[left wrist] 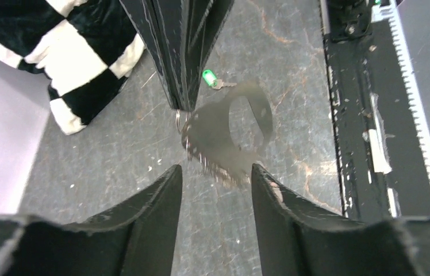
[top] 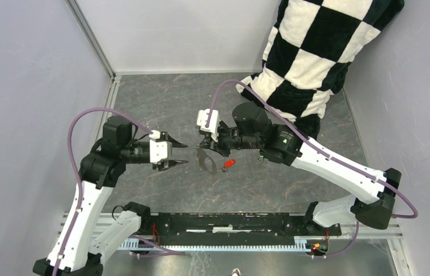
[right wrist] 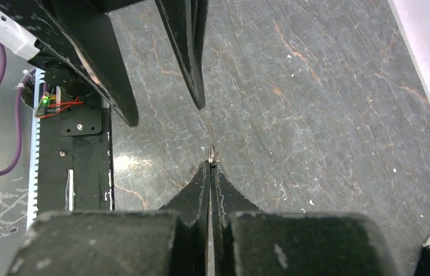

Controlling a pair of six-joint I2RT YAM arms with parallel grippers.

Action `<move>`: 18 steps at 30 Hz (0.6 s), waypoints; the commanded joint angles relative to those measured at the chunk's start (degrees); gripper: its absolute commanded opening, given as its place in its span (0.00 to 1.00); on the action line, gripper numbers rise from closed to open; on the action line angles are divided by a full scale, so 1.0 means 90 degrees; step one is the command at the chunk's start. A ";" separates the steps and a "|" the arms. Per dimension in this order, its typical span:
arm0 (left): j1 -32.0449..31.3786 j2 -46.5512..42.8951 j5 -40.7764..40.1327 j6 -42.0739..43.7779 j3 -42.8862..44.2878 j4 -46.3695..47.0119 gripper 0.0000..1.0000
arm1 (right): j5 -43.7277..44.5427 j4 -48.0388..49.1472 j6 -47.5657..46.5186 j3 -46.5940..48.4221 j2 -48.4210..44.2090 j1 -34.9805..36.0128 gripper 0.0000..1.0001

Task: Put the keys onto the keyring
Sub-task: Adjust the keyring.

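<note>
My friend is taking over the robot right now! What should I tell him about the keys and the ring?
Left gripper: open and empty, pointing at the keyring.
Right gripper: shut on the keyring, pinching a small metal bit at its end.
Green key: lying on the table past the ring, apparently not on it.
Red key: lying on the table, well below the ring; not threaded.
Done: the ring is gripped.
Left: thread the green key and the red one.
</note>
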 commanded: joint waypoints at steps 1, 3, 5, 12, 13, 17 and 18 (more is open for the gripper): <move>-0.0014 0.0411 0.0546 -0.0520 0.0071 0.0523 0.52 | 0.0646 -0.0697 -0.0025 0.0749 0.0365 0.0246 0.01; -0.0014 0.0563 0.0630 -0.0562 0.0167 0.0518 0.47 | 0.0800 -0.0886 0.0027 0.0970 0.0488 0.0323 0.01; -0.0013 0.0607 0.0636 -0.0539 0.0213 0.0527 0.41 | 0.0907 -0.0972 0.0037 0.1087 0.0555 0.0397 0.01; -0.0014 0.0572 0.0575 -0.0401 0.0164 0.0518 0.34 | 0.0987 -0.1068 0.0047 0.1333 0.0669 0.0656 0.01; -0.0014 0.0576 0.0605 -0.0379 0.0165 0.0518 0.34 | 0.0972 -0.1090 0.0047 0.1378 0.0698 0.0672 0.01; -0.0021 0.0577 0.0905 -0.0429 0.0165 0.0519 0.35 | 0.0852 -0.1027 0.0151 0.1449 0.0769 0.0720 0.01; -0.0023 0.0576 0.0976 -0.0411 0.0160 0.0518 0.35 | 0.0775 -0.0988 0.0179 0.1449 0.0778 0.0729 0.01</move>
